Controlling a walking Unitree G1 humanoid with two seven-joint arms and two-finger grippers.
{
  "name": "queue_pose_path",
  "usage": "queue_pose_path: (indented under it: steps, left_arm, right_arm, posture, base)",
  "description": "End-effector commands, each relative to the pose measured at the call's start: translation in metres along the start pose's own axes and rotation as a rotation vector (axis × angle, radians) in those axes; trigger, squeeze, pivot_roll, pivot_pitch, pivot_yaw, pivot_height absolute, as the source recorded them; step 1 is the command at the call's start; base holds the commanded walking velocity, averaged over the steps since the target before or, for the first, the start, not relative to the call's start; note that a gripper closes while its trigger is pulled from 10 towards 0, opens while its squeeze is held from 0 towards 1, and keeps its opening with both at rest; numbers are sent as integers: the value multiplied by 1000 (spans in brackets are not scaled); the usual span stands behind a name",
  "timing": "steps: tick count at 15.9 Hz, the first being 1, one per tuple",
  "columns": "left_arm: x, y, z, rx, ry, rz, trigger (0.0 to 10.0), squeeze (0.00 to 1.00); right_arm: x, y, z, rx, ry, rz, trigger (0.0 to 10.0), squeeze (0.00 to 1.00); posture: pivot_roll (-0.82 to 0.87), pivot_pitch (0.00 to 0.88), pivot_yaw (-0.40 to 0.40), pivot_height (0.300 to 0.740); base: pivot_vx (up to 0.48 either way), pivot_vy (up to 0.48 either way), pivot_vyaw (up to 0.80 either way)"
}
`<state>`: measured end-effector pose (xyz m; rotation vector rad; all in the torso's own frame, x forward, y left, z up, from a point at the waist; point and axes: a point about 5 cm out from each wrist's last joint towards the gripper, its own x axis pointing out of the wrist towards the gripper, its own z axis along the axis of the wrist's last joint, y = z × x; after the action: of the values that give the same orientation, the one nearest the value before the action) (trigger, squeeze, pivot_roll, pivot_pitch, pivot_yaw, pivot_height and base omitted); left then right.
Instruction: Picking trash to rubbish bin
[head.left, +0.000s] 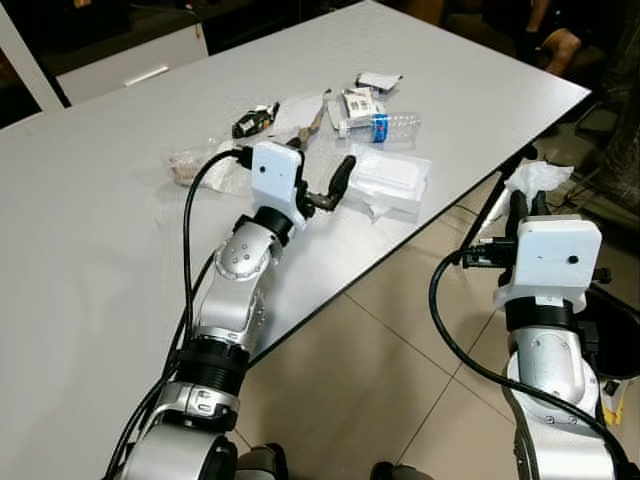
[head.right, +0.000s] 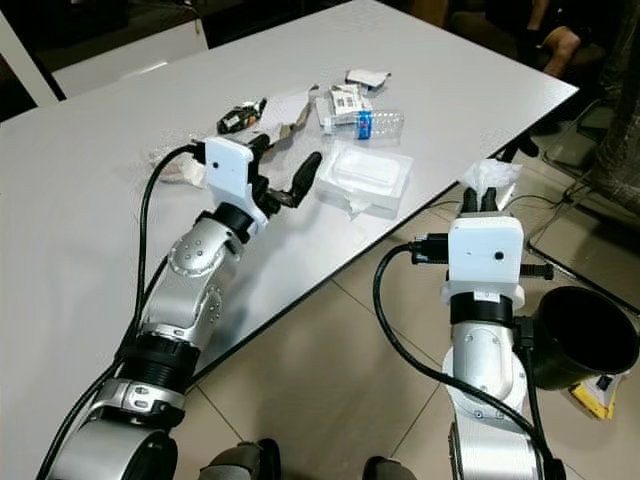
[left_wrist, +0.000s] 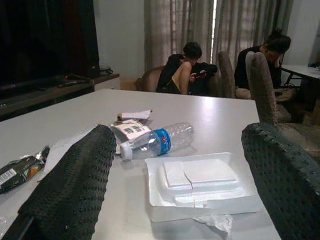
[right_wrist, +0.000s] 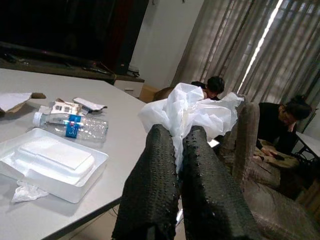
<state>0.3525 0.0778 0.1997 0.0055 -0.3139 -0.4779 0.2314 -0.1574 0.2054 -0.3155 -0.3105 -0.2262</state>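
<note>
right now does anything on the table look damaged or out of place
The white foam tray looks cracked: a jagged split runs across its raised centre, and a scrap of crumpled tissue pokes out from under its near edge. A plastic water bottle lies on its side just behind it among torn wrappers.

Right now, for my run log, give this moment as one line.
right gripper: shut on tissue, off table | left gripper: open, over table near foam box | bin: floor
</note>
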Motion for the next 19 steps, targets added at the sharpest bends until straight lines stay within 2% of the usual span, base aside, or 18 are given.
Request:
queue_pose_path:
  steps: [1,7,9,13,18,19]
  left_arm:
    - [0,-1,1,4,6,2,10000,0]
    - [1,-2,-2,-9,33,13,10000,0]
    - [1,-2,-4,-39,45,26,10000,0]
    - [2,-2,-4,-47,52,17,10000,0]
    - [4,-4,-4,-54,64,-2,10000,0]
    - [4,-4,-4,-55,67,-7,10000,0]
  right_arm:
    - [-1,-2,2,-8,-9,-12,10000,0]
    - [-2,-1,3,-11,-10,-4,10000,0]
    - [-2,0,3,-11,-9,0,10000,0]
    - [-2,4,5,-9,-15,19,10000,0]
    - [-2,6,5,-7,-15,20,10000,0]
    - [-2,6,4,-5,-14,16,10000,0]
  posture:
    - [37,105,25,740]
    - [32,105,25,740]
    - [31,106,24,740]
    - [31,107,25,740]
    - [31,110,33,740]
    - [31,110,33,740]
  base:
    - [0,-480,0]
    - [0,-480,0]
    - [0,0,0]
    - [0,0,0]
    - [0,0,741]
    - [0,0,0]
